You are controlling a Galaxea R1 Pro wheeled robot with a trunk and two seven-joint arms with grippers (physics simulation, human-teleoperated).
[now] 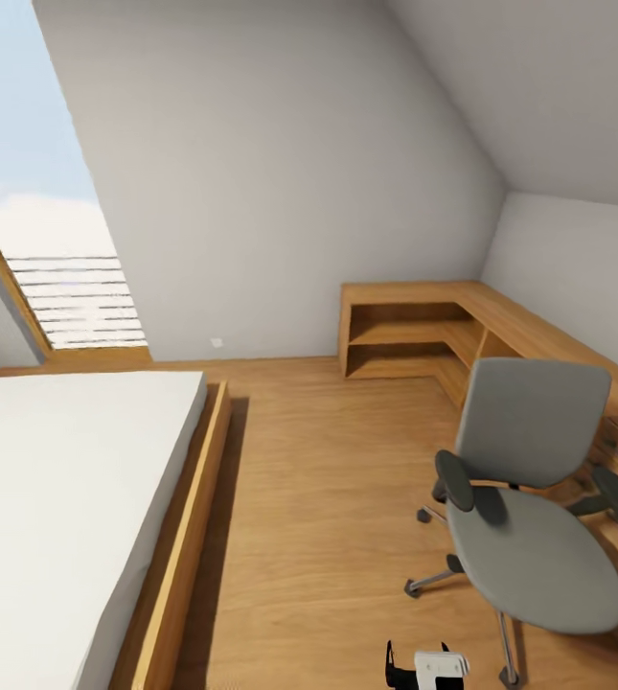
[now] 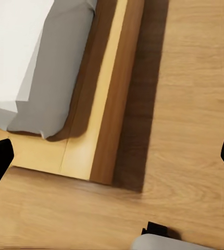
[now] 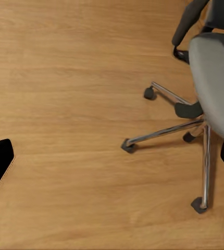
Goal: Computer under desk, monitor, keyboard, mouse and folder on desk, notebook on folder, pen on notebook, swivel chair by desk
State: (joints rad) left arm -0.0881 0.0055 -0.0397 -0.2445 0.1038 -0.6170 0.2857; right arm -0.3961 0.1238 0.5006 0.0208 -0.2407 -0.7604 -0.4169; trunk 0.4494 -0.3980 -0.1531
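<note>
The swivel chair (image 1: 529, 537) stands at the right on the wood floor of the bedroom, with a grey seat and back, black armrests and a metal star base; nothing lies on its seat. In the right wrist view the swivel chair (image 3: 216, 78) and its castors are beyond my right gripper (image 3: 113, 159), which is open and holds nothing. My left gripper (image 2: 113, 159) hangs open and empty over the floor beside the bed frame. The desk, computer, monitor, keyboard, mouse, folder, notebook and pen are out of view.
A bed (image 1: 59, 479) with a white mattress on a low wooden frame (image 1: 189, 537) takes up the left. A wooden corner shelf unit (image 1: 414, 331) runs along the far and right walls behind the chair. A skylight (image 1: 21, 192) sits far left. Open floor (image 1: 318, 498) lies between bed and chair.
</note>
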